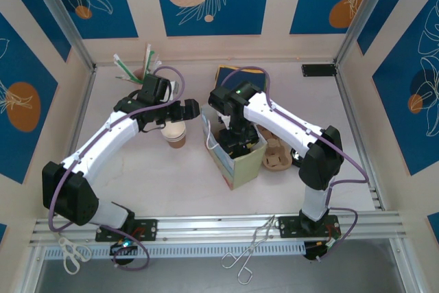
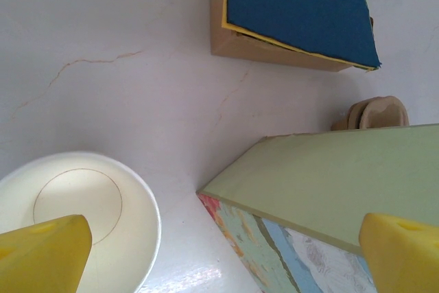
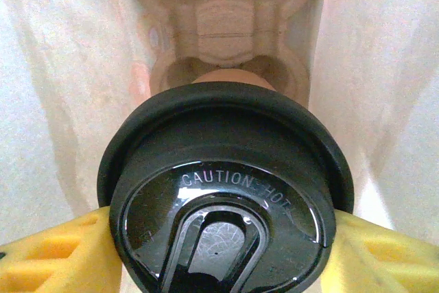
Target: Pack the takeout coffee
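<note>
As right claw (image 3: pixel 221 255) grips it, takeout coffee (image 3: pixel 226 169) inside bag (image 3: pixel 55 87)

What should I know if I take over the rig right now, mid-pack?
Left gripper: open, empty, above the lidless cup beside the paper bag.
Right gripper: shut on the takeout coffee, down inside the bag, over the cup carrier.
Done: coffee lidded, gripped, inside the bag.
Left: seat it in the carrier, release, lift the arm out. I cannot tell whether it is seated yet.
</note>
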